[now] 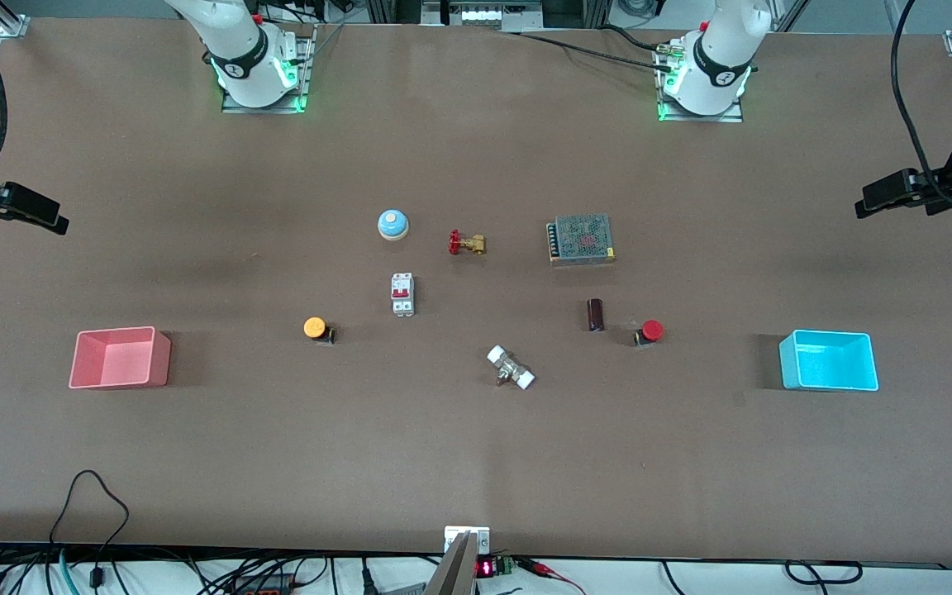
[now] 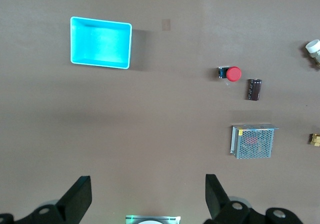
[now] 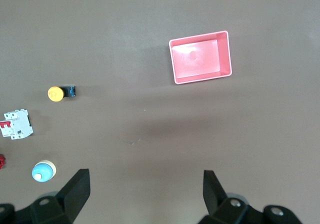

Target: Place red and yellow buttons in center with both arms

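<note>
So, quick rundown of how the table looked:

Red button [image 1: 650, 331]: lay on its side on the brown tabletop [image 1: 476, 463], toward the left arm's end, just beside a dark brown cylinder [image 1: 596, 315].
Yellow button [image 1: 316, 329]: also tipped on its side, toward the right arm's end, roughly level with the red one and well apart from it.
Middle of the table: neither button was there; a white-capped metal fitting [image 1: 511, 368] sat between the two, a bit nearer the front camera.
Left gripper [image 2: 148, 196]: up in the air at the left arm's end of the table, fingers spread wide, gripping nothing.
Right gripper [image 3: 146, 194]: same deal at the right arm's end, fingers wide apart and empty.
Cyan bin [image 1: 829, 360]: near the left arm's end, nothing visible inside.
Pink bin [image 1: 120, 358]: near the right arm's end, looked bare inside too.
Other stuff: a white breaker with a red switch [image 1: 402, 293], a blue dome bell [image 1: 392, 224], a brass valve with a red handle [image 1: 466, 243] and a mesh-topped metal box [image 1: 581, 239], all farther from the front camera than the buttons.
</note>
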Robot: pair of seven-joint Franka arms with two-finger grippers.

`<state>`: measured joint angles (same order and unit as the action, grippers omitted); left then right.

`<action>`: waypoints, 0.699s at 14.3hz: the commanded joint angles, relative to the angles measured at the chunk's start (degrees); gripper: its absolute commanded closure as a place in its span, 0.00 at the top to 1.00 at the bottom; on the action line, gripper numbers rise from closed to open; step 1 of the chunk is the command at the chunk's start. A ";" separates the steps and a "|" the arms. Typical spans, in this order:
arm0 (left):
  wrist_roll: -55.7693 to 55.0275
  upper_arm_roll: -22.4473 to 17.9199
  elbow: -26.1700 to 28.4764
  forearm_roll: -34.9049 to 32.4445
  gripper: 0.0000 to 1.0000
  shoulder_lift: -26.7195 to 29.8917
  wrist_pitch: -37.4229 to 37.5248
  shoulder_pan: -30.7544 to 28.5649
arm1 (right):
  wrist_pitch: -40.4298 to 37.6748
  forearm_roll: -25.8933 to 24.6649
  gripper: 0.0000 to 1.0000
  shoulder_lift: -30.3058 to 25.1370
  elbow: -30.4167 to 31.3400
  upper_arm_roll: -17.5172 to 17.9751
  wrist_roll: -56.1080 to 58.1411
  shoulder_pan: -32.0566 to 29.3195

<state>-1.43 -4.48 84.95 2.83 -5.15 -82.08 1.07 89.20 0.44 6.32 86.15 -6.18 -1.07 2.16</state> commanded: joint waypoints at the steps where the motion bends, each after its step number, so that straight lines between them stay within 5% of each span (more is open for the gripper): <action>1: 0.90 -1.32 0.04 1.12 1.00 1.63 1.48 1.13 | -0.16 -1.05 1.00 -2.10 2.79 0.64 1.16 -0.49; 10: 0.64 -1.23 4.24 0.42 1.00 6.99 1.84 1.04 | -2.19 -0.97 1.00 -4.13 4.29 0.64 2.21 -1.11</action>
<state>-1.43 -4.72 85.79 2.84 -1.21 -80.03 1.25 87.44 0.18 3.70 88.90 -6.18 0.31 2.02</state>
